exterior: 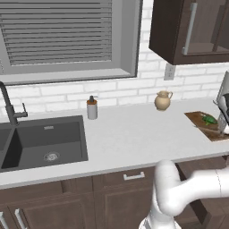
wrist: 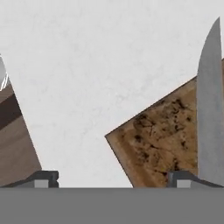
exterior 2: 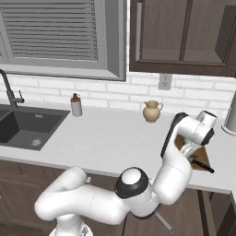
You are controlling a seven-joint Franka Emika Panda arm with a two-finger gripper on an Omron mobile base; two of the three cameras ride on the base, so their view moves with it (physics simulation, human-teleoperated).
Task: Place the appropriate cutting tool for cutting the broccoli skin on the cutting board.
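Here the hand stands with its two fingertips spread wide apart at the bottom of the hand view, gripping nothing. Just above the right fingertip in that view, the cutting tool shows as a long silvery-grey blade running up the right edge of the frame, lying across the cutting board, whose brown grained corner points toward the left of the frame over the pale bench. In the left base view the board sits at the far right of the frame, on the bench, with the broccoli a small green lump on its upper part and the hand partly visible at the right edge above it. In the right base view the white arm curls up from the lower left and bends over the board at the right of centre; a dark slender piece juts out past the board's lower right edge there, though I cannot tell what part of the tool it is. A tan jug stands by the brick wall in the upper middle right, a soap dispenser left of it, and a dark sink lies at the left of the frame
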